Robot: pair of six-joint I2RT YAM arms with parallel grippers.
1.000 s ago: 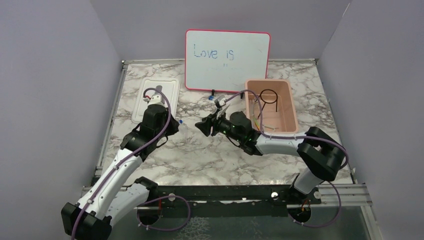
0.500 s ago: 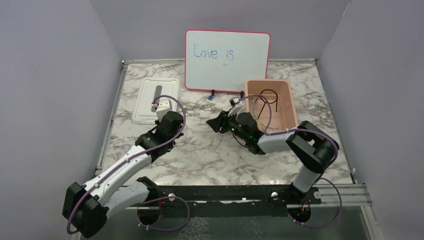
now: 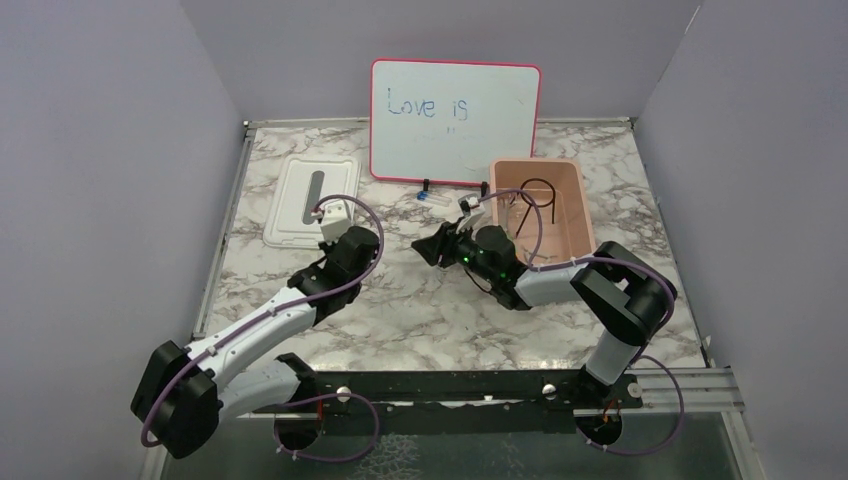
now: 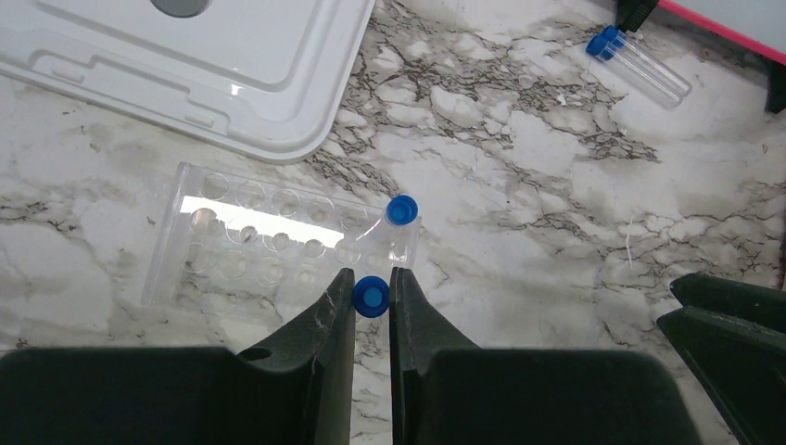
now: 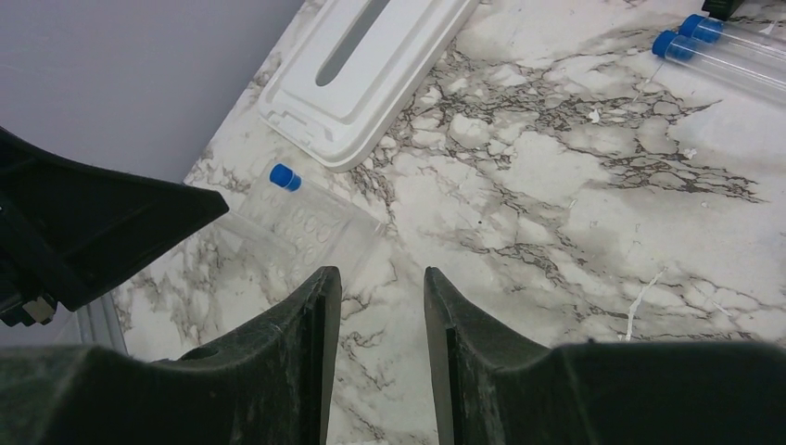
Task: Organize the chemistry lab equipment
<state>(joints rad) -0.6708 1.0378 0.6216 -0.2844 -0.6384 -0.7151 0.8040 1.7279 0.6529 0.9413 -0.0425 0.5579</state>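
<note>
My left gripper point(image 4: 371, 283) is shut on a clear blue-capped tube point(image 4: 371, 297), which I see end-on with its cap between the fingertips. Just beyond it a clear tube rack point(image 4: 269, 246) lies flat on the marble, with another blue-capped tube point(image 4: 401, 210) at its right end. Two more capped tubes point(image 4: 640, 65) lie near the whiteboard's foot. My right gripper point(image 5: 382, 278) is open and empty, low over bare marble right of the rack point(image 5: 306, 227). A black wire ring point(image 3: 537, 190) stands in the pink tub point(image 3: 578, 215).
The white lid point(image 3: 310, 200) lies flat at the back left. The pink-framed whiteboard point(image 3: 455, 120) stands against the back wall. Both wrists face each other near the table's middle, a short gap apart. Grey walls close in on the left and right.
My left arm has come down a little, still gripping the tube. My right gripper has drawn back slightly toward the tub, its jaws a little narrower.
</note>
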